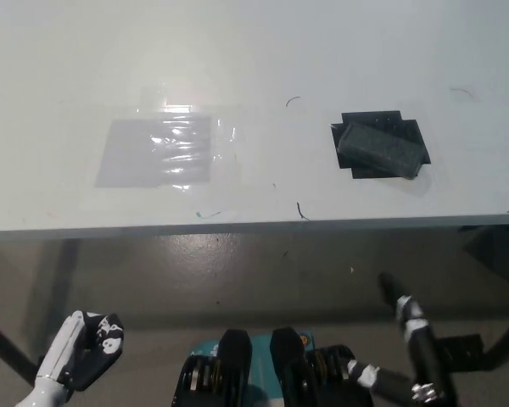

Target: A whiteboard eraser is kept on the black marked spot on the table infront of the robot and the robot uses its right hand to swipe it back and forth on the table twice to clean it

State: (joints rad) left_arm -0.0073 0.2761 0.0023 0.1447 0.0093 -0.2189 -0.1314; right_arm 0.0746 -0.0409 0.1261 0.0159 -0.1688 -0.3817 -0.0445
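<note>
A dark grey whiteboard eraser [382,149] lies slightly askew on a black marked spot [406,128] at the right of the white table [263,59]. My black right hand [405,314] hangs below the table's front edge, well short of the eraser, open with its fingers stretched up and holding nothing. My white left hand [83,349] rests low at the lower left, under the table edge and far from the eraser.
A shiny clear plastic patch [165,153] is stuck on the table's left half. A few small pen squiggles [301,210] mark the tabletop near the front edge [237,227]. Grey floor shows below, with dark table legs [500,339] at the right.
</note>
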